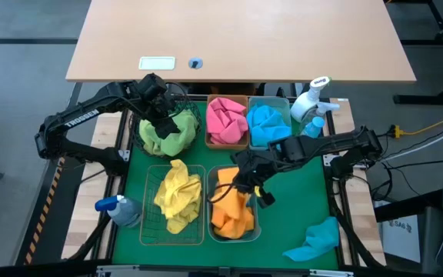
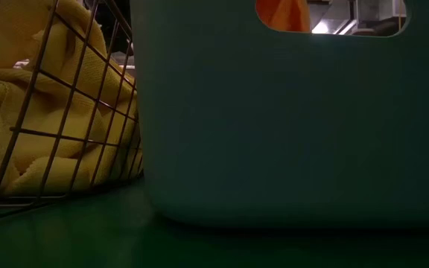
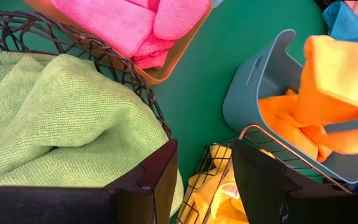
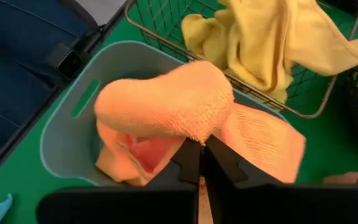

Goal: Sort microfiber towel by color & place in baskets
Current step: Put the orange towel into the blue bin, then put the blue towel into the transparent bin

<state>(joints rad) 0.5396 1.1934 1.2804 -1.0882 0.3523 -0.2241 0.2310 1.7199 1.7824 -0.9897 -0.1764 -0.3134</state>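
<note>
My right gripper is shut on an orange towel above the pale blue bin, which holds more orange towels. My left gripper is open and hovers over the near-right rim of the dark green wire-mesh basket, beside the green towels inside it. Yellow towels fill the rectangular wire basket. Pink towels lie in the amber bin, and blue towels in the blue bin. One blue towel lies loose on the green mat. My right gripper pinches a bunched fold of the orange towel between its two fingertips, coming from above and slanting down. The cloth humps over the fingertips and drapes to both sides. Its lower part hangs slack into the pale blue bin onto the orange towels there.
A white spray bottle stands at the mat's far right corner and a blue spray bottle lies at its left edge. Bare green mat lies right of the pale blue bin. In the low view that bin's wall blocks most of the scene.
</note>
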